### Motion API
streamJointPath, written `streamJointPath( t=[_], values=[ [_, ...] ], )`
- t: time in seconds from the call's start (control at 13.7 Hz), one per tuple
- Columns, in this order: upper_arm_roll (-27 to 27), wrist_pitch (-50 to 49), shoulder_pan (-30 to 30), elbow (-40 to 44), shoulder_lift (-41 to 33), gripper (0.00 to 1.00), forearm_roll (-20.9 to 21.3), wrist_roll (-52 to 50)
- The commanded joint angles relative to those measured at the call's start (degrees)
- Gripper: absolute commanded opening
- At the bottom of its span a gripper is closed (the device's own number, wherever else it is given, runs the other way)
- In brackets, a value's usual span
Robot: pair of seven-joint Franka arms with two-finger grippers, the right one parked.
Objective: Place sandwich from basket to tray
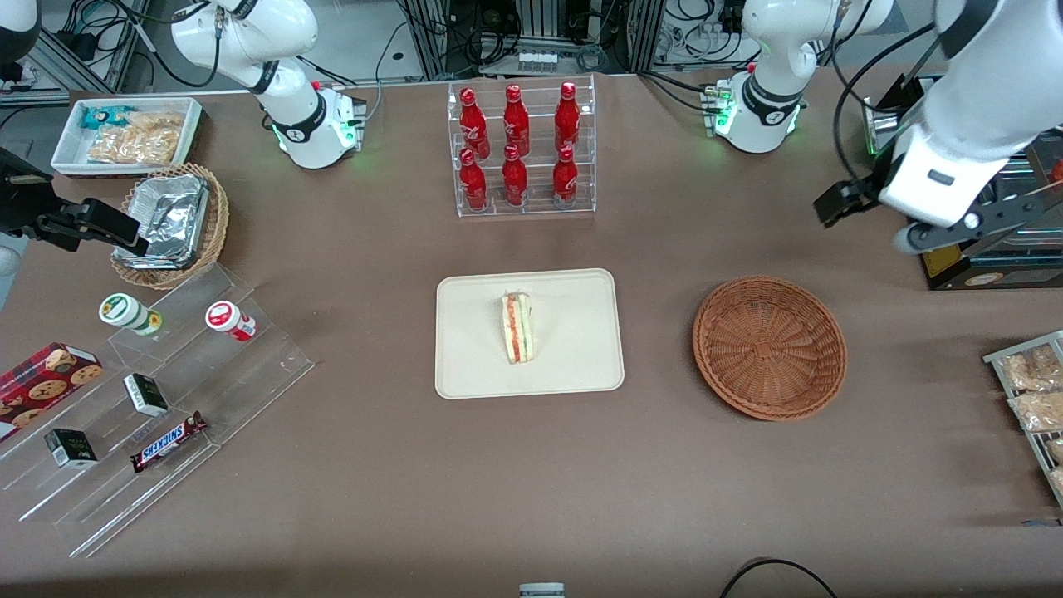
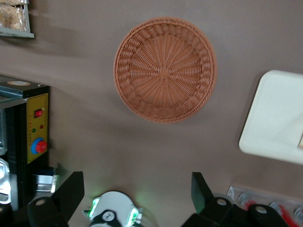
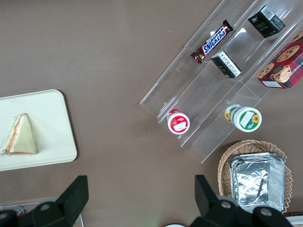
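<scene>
Sandwich (image 1: 517, 327) lies on its side on the tray (image 1: 473, 365), cut edge with red-orange and green layers facing up, roughly at the tray's middle. Tray sits flat on the brown desk (image 1: 531, 482), well apart from the claw (image 2: 137, 189) and toward the parked arm's end from it.

Claw is raised above the desk at the working arm's end, near the black control box (image 2: 33, 127) with a red button. Its two fingers (image 2: 71, 191) are spread wide with nothing between them; only bare desk and the arm's own base show in the gap.

Basket (image 1: 770, 346) rests on the desk between claw and tray, nearer the front camera than the claw, well below it. No contents in the basket; woven bottom fully visible in the left wrist view. Basket and tray are apart, with a strip of desk between them.

Clear rack of red bottles (image 1: 521, 145) stands farther from the front camera than the tray.
</scene>
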Motion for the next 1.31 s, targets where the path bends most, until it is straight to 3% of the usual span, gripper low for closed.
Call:
streamJointPath(
  t=[0.0,0.22,0.51,0.73,1.24],
  values=[
    [-0.46,1.14,3.27,-7.08,-6.19,1.0,-2.11,7.42],
    [0.32,0.71,6.8,-6.39,-6.21,1.0,-3.78,16.99],
    [10.17,1.33,-3.38,1.49,-0.42,1.0,-3.08,18.08],
    [10.18,1.94,-3.48,4.94,2.58,1.0,-3.08,18.17],
    [11.58,2.64,-2.87,4.51,1.53,1.0,-2.2,18.43]
  ],
)
